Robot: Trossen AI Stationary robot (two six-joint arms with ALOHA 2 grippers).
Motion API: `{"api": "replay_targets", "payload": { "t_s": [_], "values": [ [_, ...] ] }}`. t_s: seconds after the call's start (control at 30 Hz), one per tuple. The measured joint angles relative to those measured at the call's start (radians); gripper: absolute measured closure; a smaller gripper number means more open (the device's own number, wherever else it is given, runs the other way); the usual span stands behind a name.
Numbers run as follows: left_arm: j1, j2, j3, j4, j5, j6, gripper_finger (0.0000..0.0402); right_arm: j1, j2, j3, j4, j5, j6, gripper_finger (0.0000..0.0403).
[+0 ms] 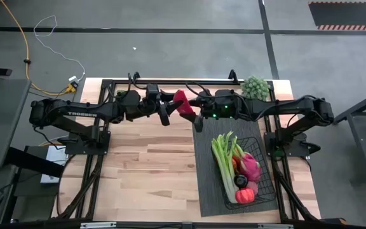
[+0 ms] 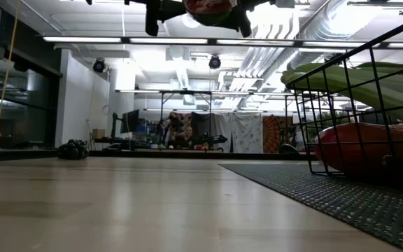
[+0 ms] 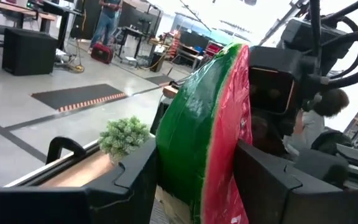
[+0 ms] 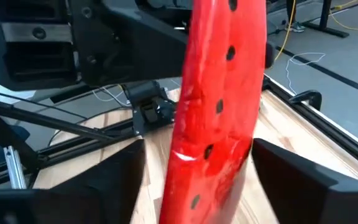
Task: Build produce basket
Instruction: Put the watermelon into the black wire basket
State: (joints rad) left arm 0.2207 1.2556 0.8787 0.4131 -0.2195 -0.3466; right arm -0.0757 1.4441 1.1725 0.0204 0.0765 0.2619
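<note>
One watermelon slice (image 1: 182,102) hangs above the table (image 1: 145,165) between two sets of jaws. The left gripper (image 1: 168,109) has its jaws partly closed on the slice, green rind and red flesh pinched between its fingers (image 3: 272,186). The right gripper (image 1: 194,114) faces it with jaws wide to either side of the slice; contact cannot be told. One basket (image 1: 265,181) sits below the right jaws on one ribbed mat (image 1: 207,184), holding one celery bunch (image 1: 223,159), one dragon fruit (image 1: 251,166) and a peach (image 1: 246,196). One green plant stands beyond the right jaws. Only the right wrist view shows the slice's seeds; only the high and low views show the basket's contents.
</note>
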Motion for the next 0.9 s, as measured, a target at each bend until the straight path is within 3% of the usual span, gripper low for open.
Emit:
{"api": "replay_targets", "payload": {
  "t_s": [0.37, 0.63, 0.9],
  "values": [
    [0.002, 0.000, 0.000, 0.001, -0.005, 0.006, 0.0225, -0.002, 0.000, 0.000, -0.003, 0.018, -0.012, 0.0270],
    [0.007, -0.042, -0.001, -0.028, 0.018, 0.055, 0.0164, -0.009, -0.034, 0.000, -0.045, -0.013, -0.064, 0.0264],
    [0.022, -0.219, 0.000, -0.239, 0.128, 0.045, 0.0098, -0.024, -0.196, -0.001, -0.254, -0.006, -0.108, 0.0262]
  ]
}}
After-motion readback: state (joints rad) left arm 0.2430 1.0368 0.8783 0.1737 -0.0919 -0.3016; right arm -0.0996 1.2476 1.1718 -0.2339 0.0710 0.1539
